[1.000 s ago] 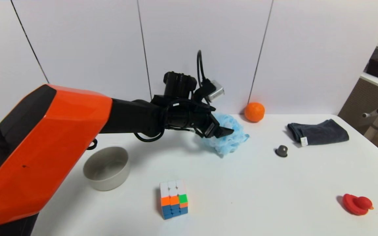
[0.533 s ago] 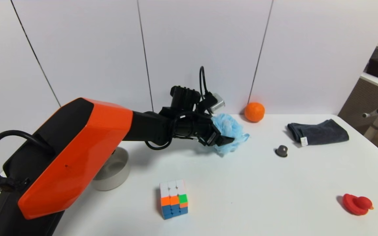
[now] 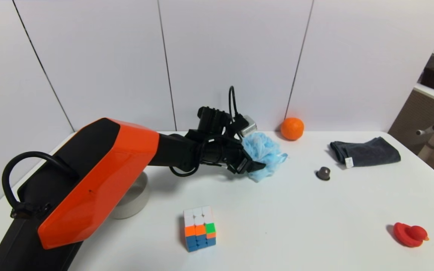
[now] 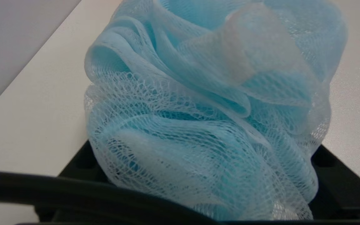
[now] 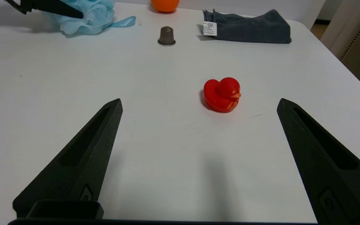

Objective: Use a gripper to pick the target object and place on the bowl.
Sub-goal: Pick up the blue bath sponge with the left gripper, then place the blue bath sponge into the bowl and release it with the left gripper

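The light blue mesh pouf (image 3: 265,152) lies on the white table at the back middle. My left gripper (image 3: 257,160) is down at it, open, with the pouf between its jaws. One black finger (image 3: 256,165) shows in front of the pouf and the other is hidden behind it. In the left wrist view the pouf (image 4: 205,125) fills the space between the jaws. The beige-grey bowl (image 3: 138,199) stands at the front left, half hidden by my orange left arm. My right gripper (image 5: 198,103) is open and empty, low over the table near the red duck (image 5: 222,94).
A colour puzzle cube (image 3: 199,227) stands at the front middle. An orange ball (image 3: 292,128) sits by the back wall. A folded dark grey cloth (image 3: 365,151) and a small grey cap (image 3: 323,173) lie at the right. The red duck (image 3: 410,234) sits front right.
My left arm has come down and forward, lowering the gripper around the pouf. The orange arm now covers part of the bowl. Nothing else has moved.
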